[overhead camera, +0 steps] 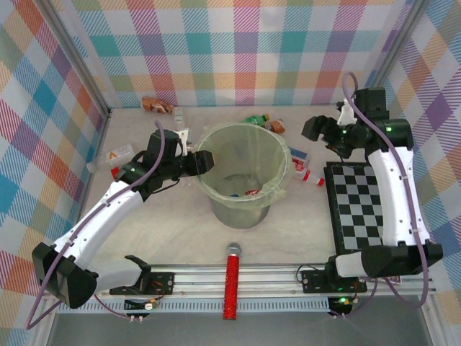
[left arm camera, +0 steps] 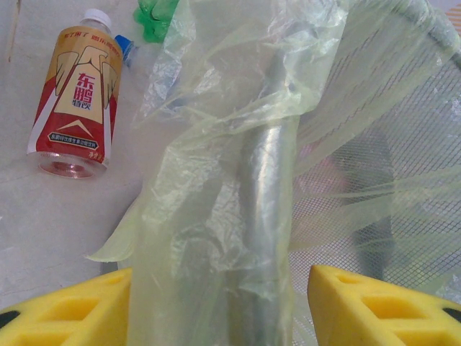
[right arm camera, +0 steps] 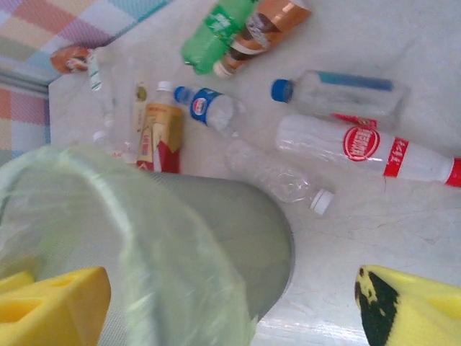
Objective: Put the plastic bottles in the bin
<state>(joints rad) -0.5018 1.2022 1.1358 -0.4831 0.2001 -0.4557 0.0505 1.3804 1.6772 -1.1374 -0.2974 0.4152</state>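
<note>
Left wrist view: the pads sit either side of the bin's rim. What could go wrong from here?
1. The left gripper straddles the rim of the bin with the loose liner between its pads; any pull could drag the liner off or tip the bin.
2. The right gripper is open near bottles lying close together; the clear bottle lies by the bin wall, so a grasp might roll it or nudge neighbours.

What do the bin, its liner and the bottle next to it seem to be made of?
Bin: probably grey metal with a dull sheen; a fine mesh wall shows through the liner. Liner: thin, translucent pale-green plastic film, crinkled and folded over the rim. Bottle: likely clear glossy plastic, with a printed red and gold label and a white cap.
</note>
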